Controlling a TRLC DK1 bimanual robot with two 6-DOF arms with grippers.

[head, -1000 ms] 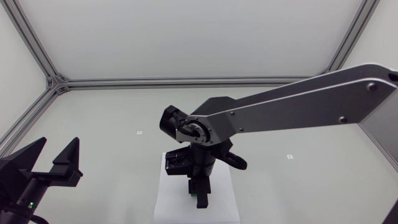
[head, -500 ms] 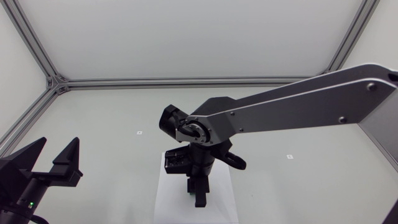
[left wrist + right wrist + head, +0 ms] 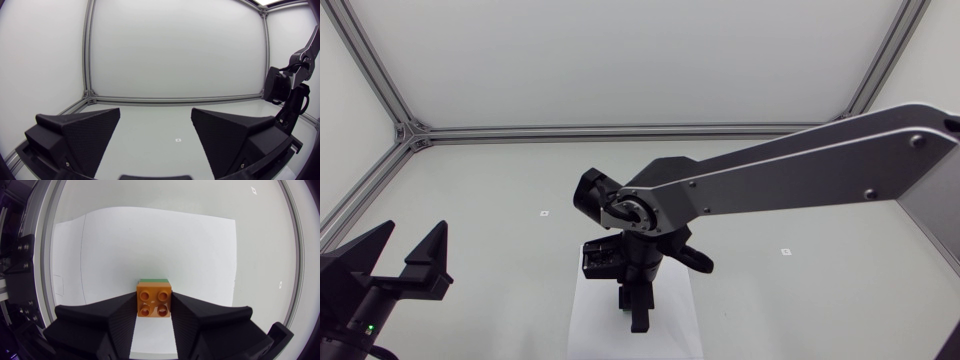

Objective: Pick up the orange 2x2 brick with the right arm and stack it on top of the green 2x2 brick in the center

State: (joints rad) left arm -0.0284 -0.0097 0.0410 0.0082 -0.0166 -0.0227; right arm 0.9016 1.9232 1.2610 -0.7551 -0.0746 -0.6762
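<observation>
White sheet (image 3: 585, 330) lies mid-table. Head view: right gripper (image 3: 638, 318) has dipped, hiding a green edge glimpsed earlier. Left wrist view: left gripper (image 3: 155, 117) gapes wide, idle. Right wrist view: jaws clamp orange brick (image 3: 154, 301) atop green brick (image 3: 154, 280); seating appears imminent.

Head overhead; right wrist close above orange brick (image 3: 154, 303)

Bright, even, diffuse light; soft faint shadows; strong fisheye bending in wrist views.
</observation>
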